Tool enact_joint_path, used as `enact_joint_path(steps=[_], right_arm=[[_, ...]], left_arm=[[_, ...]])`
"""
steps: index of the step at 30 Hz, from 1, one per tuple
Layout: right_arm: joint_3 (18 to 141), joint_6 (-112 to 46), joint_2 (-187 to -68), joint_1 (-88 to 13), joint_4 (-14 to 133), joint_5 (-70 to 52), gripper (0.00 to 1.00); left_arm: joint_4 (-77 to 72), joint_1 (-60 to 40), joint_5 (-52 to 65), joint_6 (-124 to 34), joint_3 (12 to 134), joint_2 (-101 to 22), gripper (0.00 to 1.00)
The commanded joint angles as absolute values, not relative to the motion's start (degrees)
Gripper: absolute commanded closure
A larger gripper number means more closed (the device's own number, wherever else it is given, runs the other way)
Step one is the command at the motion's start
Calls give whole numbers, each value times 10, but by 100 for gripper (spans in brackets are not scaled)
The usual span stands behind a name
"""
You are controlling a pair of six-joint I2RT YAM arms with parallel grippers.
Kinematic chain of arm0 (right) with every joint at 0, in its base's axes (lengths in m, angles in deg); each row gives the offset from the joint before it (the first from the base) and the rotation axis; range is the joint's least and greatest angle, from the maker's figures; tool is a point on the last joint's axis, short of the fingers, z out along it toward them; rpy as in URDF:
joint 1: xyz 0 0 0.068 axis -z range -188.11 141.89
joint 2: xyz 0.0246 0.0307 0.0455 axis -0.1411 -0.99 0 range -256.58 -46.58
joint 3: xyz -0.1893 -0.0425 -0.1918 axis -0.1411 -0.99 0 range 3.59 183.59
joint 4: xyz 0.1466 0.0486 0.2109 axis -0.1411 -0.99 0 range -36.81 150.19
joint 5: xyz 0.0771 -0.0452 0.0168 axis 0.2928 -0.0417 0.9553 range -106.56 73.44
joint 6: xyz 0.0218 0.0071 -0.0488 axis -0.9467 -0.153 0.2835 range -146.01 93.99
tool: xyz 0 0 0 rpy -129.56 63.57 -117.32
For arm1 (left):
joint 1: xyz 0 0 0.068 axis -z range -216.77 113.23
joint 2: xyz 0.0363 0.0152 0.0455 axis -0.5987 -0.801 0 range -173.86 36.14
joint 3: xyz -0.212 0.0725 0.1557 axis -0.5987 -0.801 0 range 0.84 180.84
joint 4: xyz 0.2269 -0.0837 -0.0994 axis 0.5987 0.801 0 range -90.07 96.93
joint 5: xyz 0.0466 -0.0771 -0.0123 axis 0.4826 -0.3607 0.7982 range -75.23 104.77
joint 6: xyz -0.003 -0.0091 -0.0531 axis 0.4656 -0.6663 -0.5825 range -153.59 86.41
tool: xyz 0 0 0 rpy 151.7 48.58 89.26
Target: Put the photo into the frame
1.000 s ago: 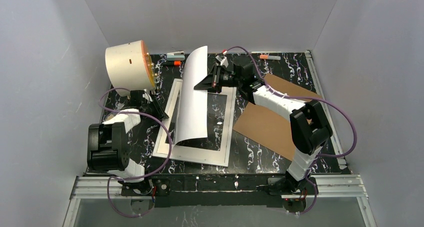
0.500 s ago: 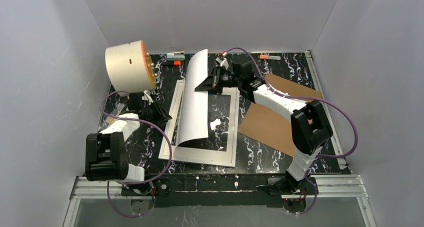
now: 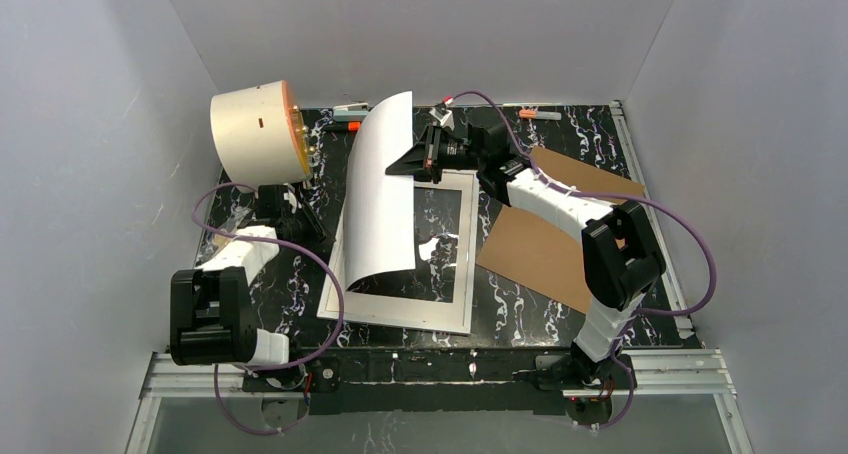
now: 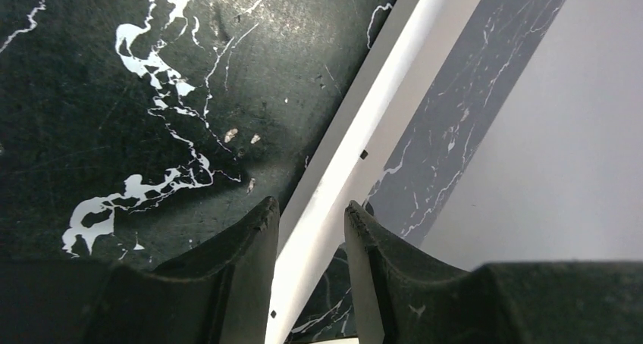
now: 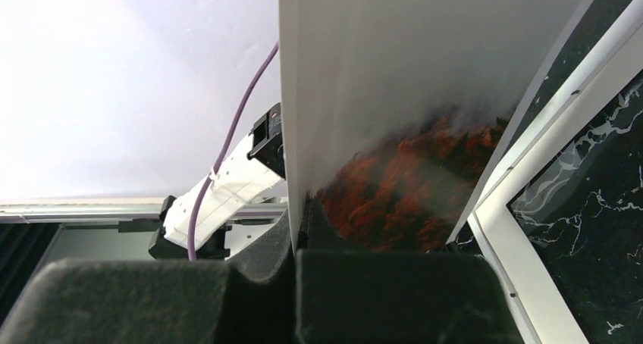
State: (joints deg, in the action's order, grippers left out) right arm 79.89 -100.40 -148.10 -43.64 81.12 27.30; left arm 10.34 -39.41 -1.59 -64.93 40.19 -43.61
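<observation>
White back of photo [image 3: 380, 189] faces up, sheet curled over frame [image 3: 462, 264].
Right gripper [image 5: 301, 211] is clamped on photo's right edge. The sheet arcs down, its near edge over frame's left half. Frame lies flat mid-table [image 3: 520, 304]. Left gripper [image 4: 311, 207] straddles frame's left rail, jaws apart, gaps on both sides. Brown board [image 3: 530, 254] lies right of frame.

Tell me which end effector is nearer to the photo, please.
Right. The right end effector is shut on the photo at its right edge, holding it curled above the frame. The left end effector straddles the frame's left rail, beside the photo without touching it.
</observation>
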Motion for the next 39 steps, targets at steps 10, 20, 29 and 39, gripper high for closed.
enact_joint_path(steps=[10,20,29,39], right_arm=[[704,-925,-1484,-427,801,233,99],[620,-846,-1505,-379,778,225,99],[591,-794,-1506,-352,742,224,99],[560,-764,-1492,-334,727,210,99]], left_arm=[[136,-394,41,-618,418,-442,63],[125,-394,27,-610,418,-455,46],[113,-394,-17,-578,425,-477,30],[100,-394,-67,-573,431,-519,30]])
